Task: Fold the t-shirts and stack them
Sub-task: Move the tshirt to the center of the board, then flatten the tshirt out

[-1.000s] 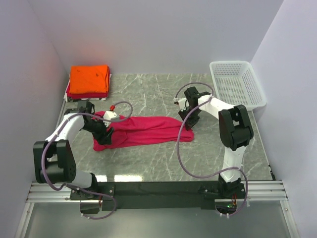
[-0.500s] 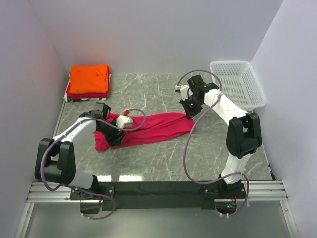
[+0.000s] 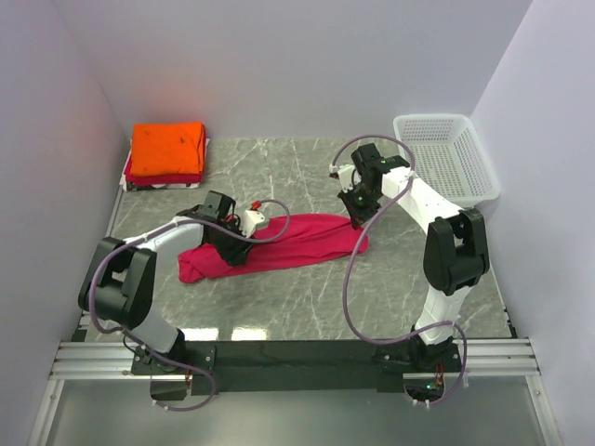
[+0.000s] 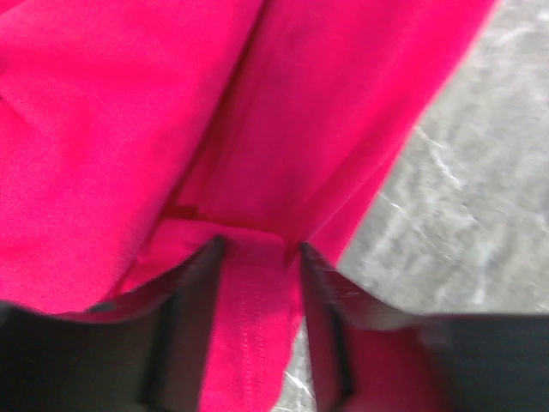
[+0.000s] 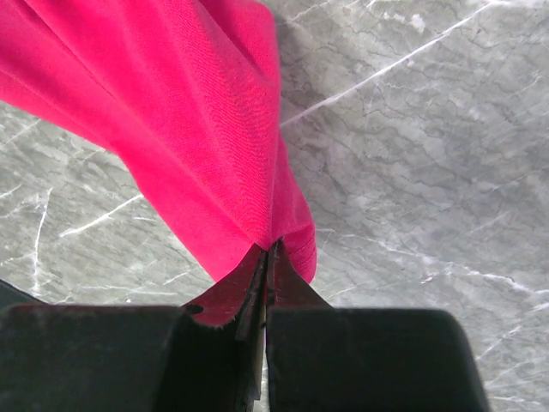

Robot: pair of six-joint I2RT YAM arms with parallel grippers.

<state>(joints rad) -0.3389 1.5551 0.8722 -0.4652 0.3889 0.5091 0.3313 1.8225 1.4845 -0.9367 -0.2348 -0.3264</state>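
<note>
At the desk's (image 3: 307, 302) far left corner sits a stack of folded t-shirts: an orange t-shirt (image 3: 167, 145) on top of a red t-shirt (image 3: 164, 176). The left tool (image 4: 257, 330) is down on the left part of the crimson-pink t-shirt (image 3: 293, 243), its 2 fingers (image 4: 190, 326) apart and astride a hemmed fold. The shirt lies bunched lengthwise across the desk's middle. At its right end the right tool (image 5: 264, 254) is pressed together, clamped on a corner of the cloth. A white mesh basket (image 3: 432, 118) stands at the far right corner.
</note>
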